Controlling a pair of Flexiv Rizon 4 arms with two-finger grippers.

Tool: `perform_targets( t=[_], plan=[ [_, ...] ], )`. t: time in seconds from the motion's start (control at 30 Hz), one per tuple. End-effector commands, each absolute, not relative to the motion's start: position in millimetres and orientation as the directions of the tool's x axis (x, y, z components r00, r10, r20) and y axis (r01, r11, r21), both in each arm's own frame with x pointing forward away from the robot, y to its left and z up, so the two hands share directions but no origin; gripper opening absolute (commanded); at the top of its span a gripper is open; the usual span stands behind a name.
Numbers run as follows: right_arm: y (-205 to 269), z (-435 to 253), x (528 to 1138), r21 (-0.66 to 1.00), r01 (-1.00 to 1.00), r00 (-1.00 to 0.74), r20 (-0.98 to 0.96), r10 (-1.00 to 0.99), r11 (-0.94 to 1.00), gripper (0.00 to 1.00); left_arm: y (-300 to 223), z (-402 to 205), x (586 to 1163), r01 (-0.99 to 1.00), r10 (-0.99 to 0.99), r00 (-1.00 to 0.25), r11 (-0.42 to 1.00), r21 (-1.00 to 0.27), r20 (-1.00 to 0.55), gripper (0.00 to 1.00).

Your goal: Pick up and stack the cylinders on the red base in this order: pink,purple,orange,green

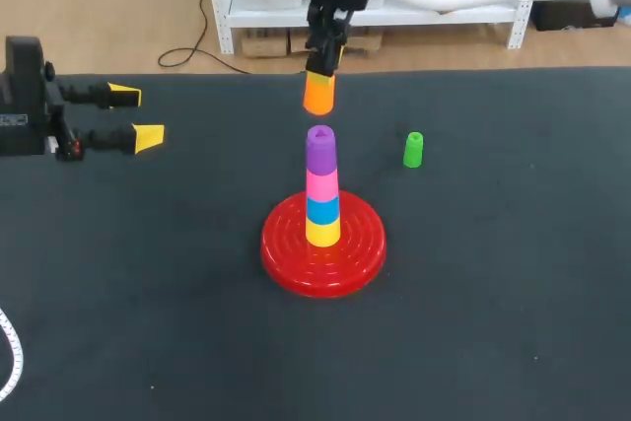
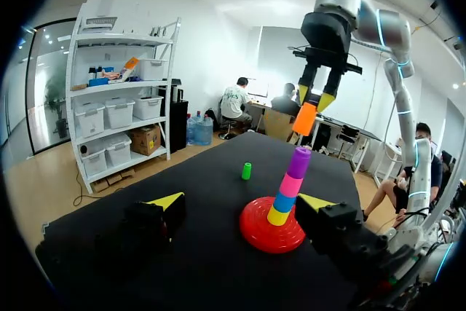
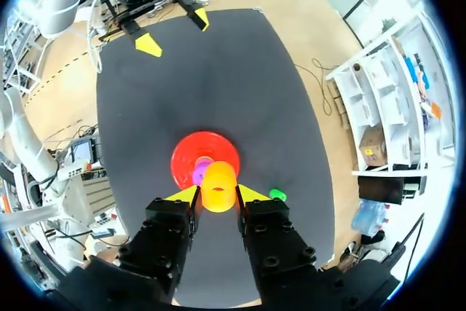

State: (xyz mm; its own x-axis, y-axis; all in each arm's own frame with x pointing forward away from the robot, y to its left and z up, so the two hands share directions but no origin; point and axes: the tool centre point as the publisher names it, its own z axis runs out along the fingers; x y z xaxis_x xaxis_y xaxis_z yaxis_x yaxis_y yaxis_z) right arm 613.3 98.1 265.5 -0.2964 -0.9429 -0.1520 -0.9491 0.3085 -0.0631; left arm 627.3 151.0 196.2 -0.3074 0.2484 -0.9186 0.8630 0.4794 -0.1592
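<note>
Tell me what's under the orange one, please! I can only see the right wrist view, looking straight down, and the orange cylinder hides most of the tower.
Observer: From the head view, the red base carries the yellow cylinder, then the blue cylinder, the pink cylinder and the purple cylinder on top.
Operator: Is my orange one touching the purple yet?
Observer: No. The orange cylinder, held in the right gripper, hangs above the purple top with a clear gap.
Operator: Is the green one lying down?
Observer: No, the green cylinder stands upright on the table, apart from the base.
</note>
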Motion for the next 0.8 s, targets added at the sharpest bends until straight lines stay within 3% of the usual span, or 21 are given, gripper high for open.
perform_targets(
  t=[0.03,0.8],
  plan=[
    [101,264,609,-0.068,-0.95,-0.291,-0.147,-0.945,0.303,0.0,151,194,627,0.863,0.243,-0.301,0.481,-0.155,-0.922,1.0],
    [109,239,606,-0.041,-0.951,-0.303,-0.096,-0.948,0.308,0.0,151,194,627,0.863,0.243,-0.301,0.481,-0.155,-0.922,1.0]
  ],
)
